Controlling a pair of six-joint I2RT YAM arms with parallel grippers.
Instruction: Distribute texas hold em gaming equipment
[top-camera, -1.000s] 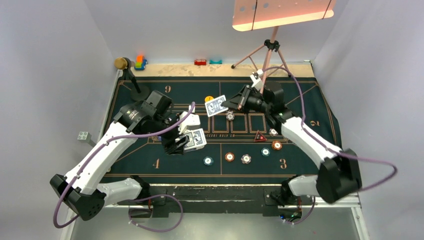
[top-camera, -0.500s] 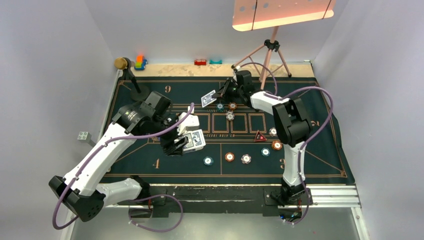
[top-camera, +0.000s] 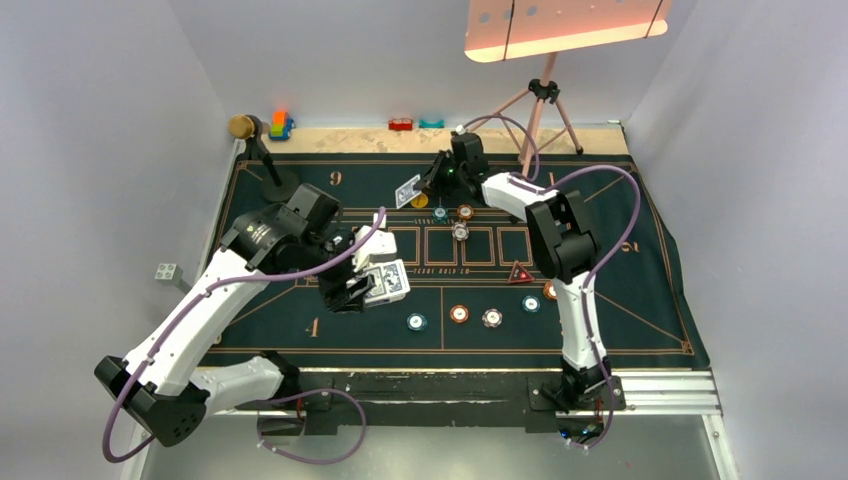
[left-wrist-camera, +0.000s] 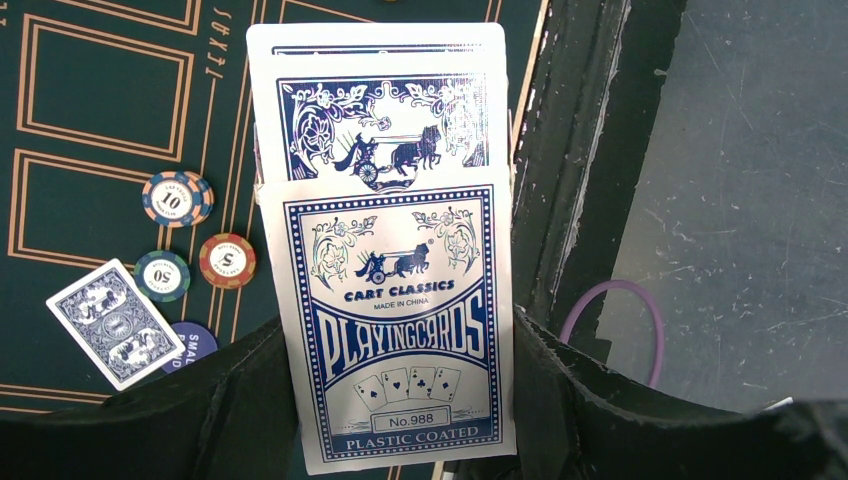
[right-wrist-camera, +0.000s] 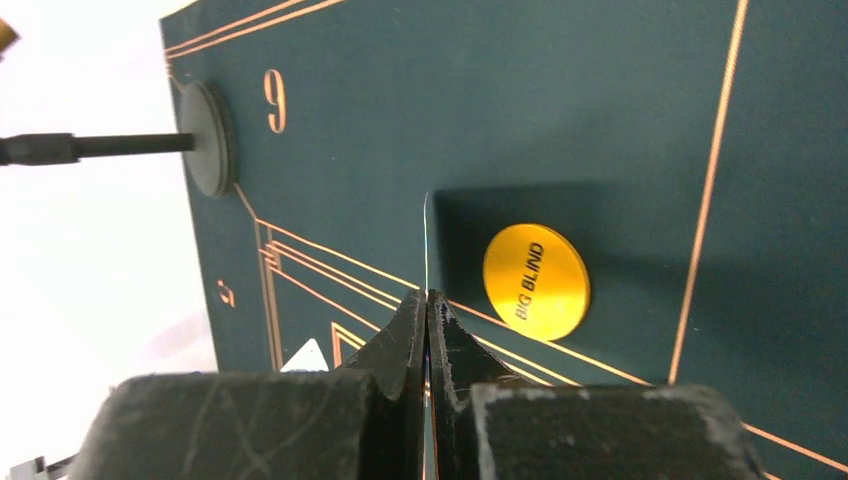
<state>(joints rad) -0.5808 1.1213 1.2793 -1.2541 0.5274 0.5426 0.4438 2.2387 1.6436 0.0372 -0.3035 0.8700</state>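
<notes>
Black-fingered, the left gripper (top-camera: 372, 287) clamps a blue box (left-wrist-camera: 400, 340) over the felt (top-camera: 620, 215), leaving its lower corners in view. Its long axis runs straight out from the jaws, and cards (left-wrist-camera: 378, 110) poke from the far end. Beyond, a loose card (left-wrist-camera: 115, 322) half-covers a dark-blue button (left-wrist-camera: 195, 340). Farthest, the right gripper (right-wrist-camera: 428, 300) pinches a single card (right-wrist-camera: 425, 245), seen only as a thin edge, beside the yellow button (right-wrist-camera: 536, 281).

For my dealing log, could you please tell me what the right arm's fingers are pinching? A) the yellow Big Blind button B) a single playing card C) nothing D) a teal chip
B: the right fingers are shut on one thin card, edge-on in the wrist view and blue-backed from above, while the Big Blind button lies free on the felt.
</notes>
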